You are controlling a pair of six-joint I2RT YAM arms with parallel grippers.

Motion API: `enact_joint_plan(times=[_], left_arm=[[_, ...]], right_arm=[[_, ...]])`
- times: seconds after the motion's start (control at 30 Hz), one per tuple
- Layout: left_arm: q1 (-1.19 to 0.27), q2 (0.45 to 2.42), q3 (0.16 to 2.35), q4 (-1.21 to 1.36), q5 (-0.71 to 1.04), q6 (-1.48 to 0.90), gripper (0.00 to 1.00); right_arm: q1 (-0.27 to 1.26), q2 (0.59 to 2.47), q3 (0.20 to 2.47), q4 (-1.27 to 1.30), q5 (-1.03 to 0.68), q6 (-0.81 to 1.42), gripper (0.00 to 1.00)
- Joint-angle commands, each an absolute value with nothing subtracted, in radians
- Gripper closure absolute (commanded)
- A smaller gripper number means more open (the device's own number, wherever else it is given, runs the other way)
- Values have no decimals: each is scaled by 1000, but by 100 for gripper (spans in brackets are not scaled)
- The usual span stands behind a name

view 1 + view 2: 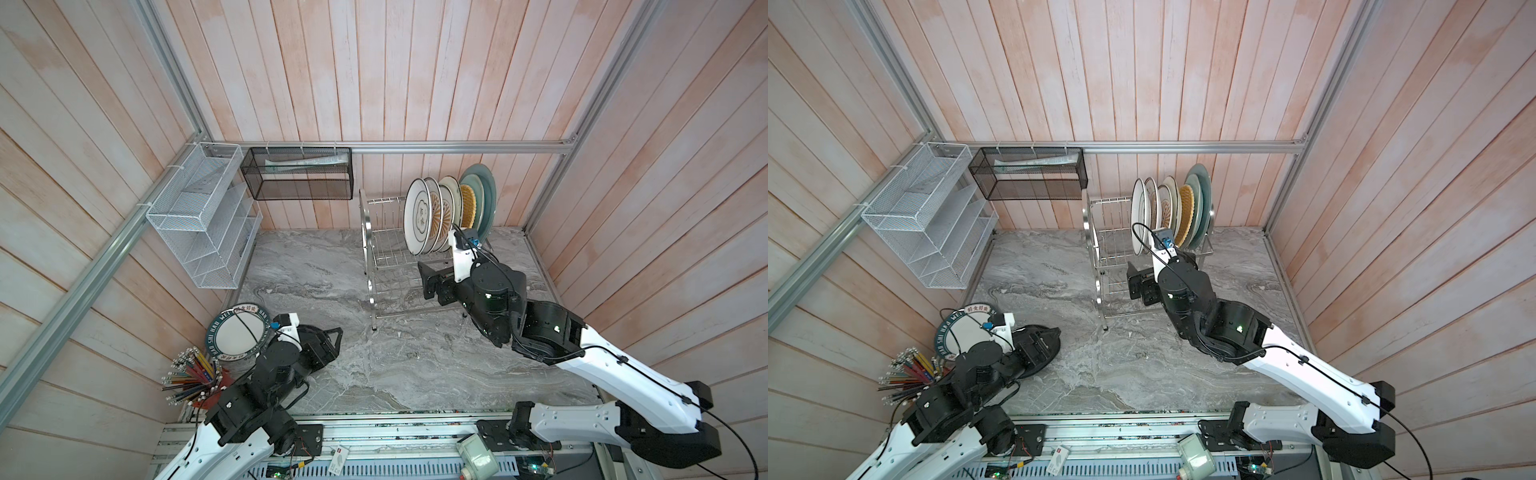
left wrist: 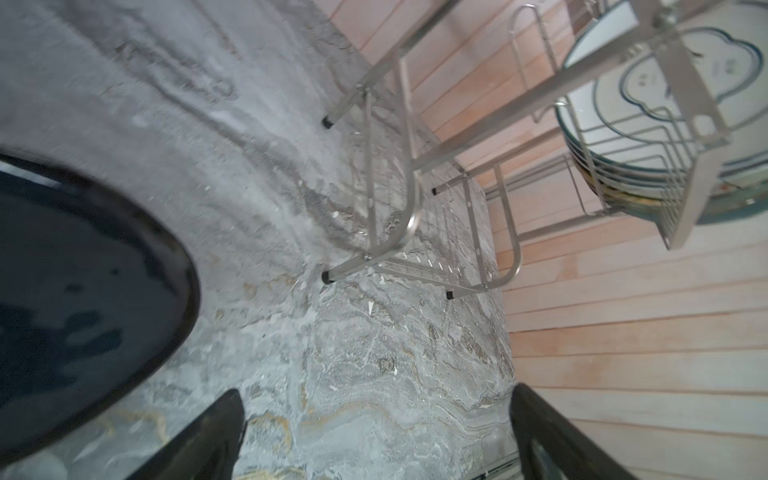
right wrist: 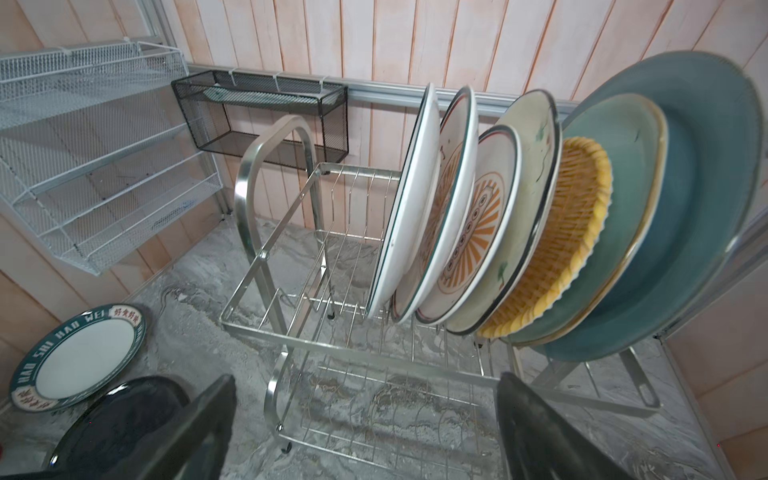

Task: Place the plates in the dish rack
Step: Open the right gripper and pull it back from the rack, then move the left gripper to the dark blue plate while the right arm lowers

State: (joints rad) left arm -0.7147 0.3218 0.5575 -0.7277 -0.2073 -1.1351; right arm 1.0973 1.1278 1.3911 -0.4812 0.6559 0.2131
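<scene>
The plates (image 1: pixel 449 216) stand on edge in the upper tier of the dish rack (image 1: pixel 388 255), packed toward its right end: white green-ringed plate (image 1: pixel 419 220) in front, grey-blue plate (image 1: pixel 491 195) at the back. The right tool (image 1: pixel 434 282) sits just in front of the rack, below that row. Down left, the lettered plate (image 1: pixel 239 332) lies on the table (image 1: pixel 395 365), and the left tool (image 1: pixel 320 347) is over the black plate (image 1: pixel 337 336) beside it.

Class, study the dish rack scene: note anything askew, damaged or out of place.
The round dinner plates in the shiny two-tier steel wire rack all tilt one way, crowded at one end, with the large grey-blue round plate outermost. No breakage or spill shows.
</scene>
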Motion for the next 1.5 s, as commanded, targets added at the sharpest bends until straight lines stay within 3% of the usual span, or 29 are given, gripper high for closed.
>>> enact_joint_plan(times=[0.0, 0.23, 0.47, 0.83, 1.1, 1.47], left_arm=[[-716, 226, 533, -1025, -344, -1523, 0], [-716, 250, 503, -1237, -375, -1782, 0], [-716, 203, 385, -1089, -391, -1806, 0], [-712, 450, 337, -942, -411, -1923, 0], [-700, 447, 225, -788, -471, -1986, 0], [-600, 496, 98, -540, -489, -1884, 0]], right_arm=[[1103, 1088, 1337, -435, 547, 250, 2], [1112, 1024, 1184, -385, 441, 299, 2], [1135, 1007, 1047, -314, 351, 360, 2], [1164, 1010, 990, -286, 328, 392, 2], [1171, 1006, 961, -268, 293, 409, 2], [1173, 999, 915, -251, 265, 437, 2]])
